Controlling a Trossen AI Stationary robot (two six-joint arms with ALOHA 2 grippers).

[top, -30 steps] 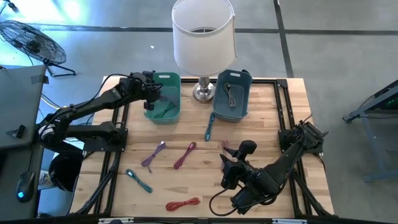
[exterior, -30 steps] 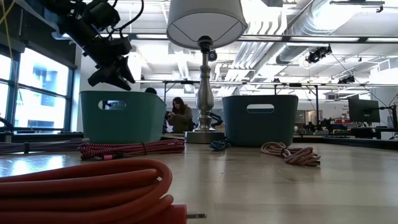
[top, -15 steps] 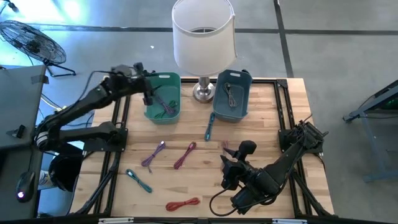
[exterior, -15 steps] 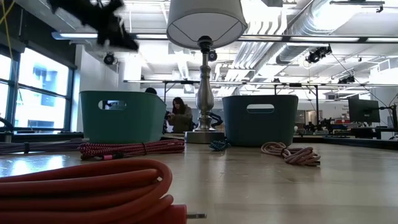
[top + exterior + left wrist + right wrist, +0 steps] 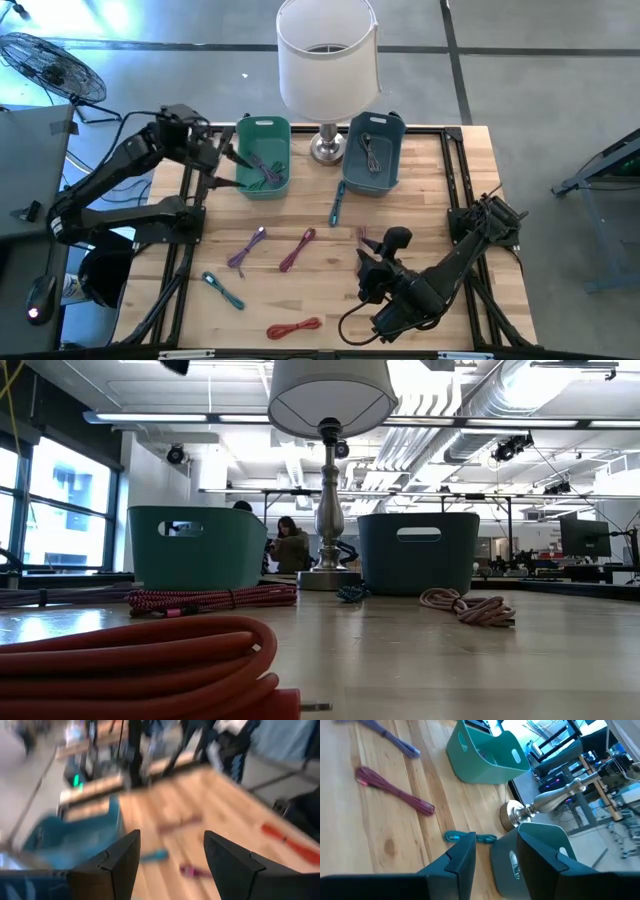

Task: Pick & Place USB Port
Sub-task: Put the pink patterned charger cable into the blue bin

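1. High view, looking straight down: a wooden table point(image 5: 420, 200) carries two small bins side by side at its far edge, a green bin point(image 5: 263, 157) and a blue-grey bin point(image 5: 372, 151), with a lamp point(image 5: 327, 60) standing between them.
2. The green bin holds a tangle of green and purple cables; the blue-grey bin holds one dark cable point(image 5: 371, 152).
3. Loose USB cables lie on the bare wood: a teal cable point(image 5: 337, 203) just in front of the blue-grey bin, a purple cable point(image 5: 246, 246) and a maroon cable point(image 5: 296, 249) near the middle, another teal cable point(image 5: 223, 290) toward the near left, and a red cable point(image 5: 293, 327) at the near edge.
4. The left gripper point(image 5: 228, 163) is raised beside the outer wall of the green bin, at the table's left side. In the left wrist view its two dark fingers point(image 5: 117, 862) stand well apart with nothing between them.
5. The right gripper point(image 5: 368, 268) is held well above the near right part of the table, close to a pinkish cable point(image 5: 363, 235). In the right wrist view its fingers point(image 5: 460, 860) are spread and hold nothing.
6. Low view, level with the tabletop: the red cable fills the foreground, and a seated person point(image 5: 288, 546) shows far off in the room behind the bins.
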